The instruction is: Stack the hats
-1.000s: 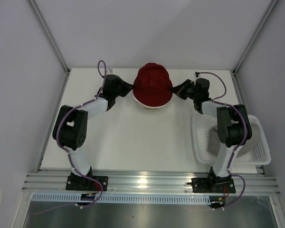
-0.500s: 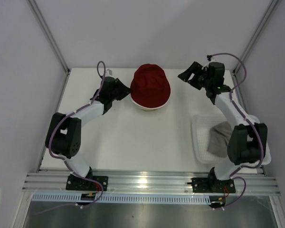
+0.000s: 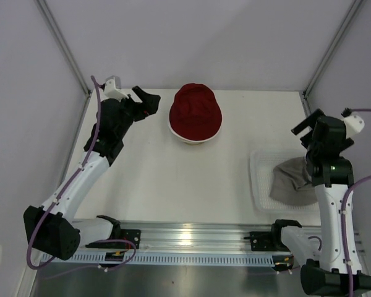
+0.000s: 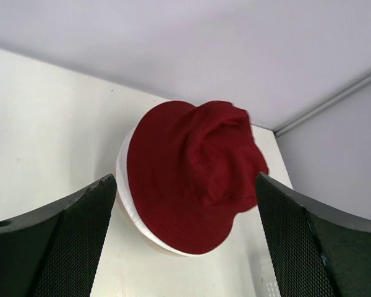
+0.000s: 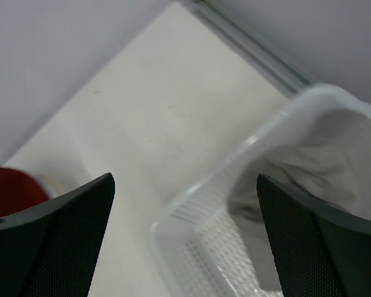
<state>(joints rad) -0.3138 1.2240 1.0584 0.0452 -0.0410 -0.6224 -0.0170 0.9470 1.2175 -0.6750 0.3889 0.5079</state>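
While two of the three hats look stacked, the job reads as roughly two-thirds done. On the white surface (image 3: 173, 185), the dark red hat (image 3: 196, 111) sits toward the far edge, covering the cream-white hat (image 3: 185, 138), of which only a pale rim shows under its near side. The white mesh basket (image 3: 260, 162) lies well to the right of the red hat and nearer the arms. The grey hat (image 3: 292, 182) lies crumpled inside it, apart from the pile. That grey hat is what remains: by my reading it has to be lifted out of the basket and set on top of the red hat. The left fingers (image 3: 147, 103) hang just to the left of the red hat, spread wide with nothing between them; in the left wrist view the red hat shows in the gap, clear of both. The right fingers (image 3: 304, 125) are also spread wide and empty, well to the right of the red hat, above the basket's far edge.
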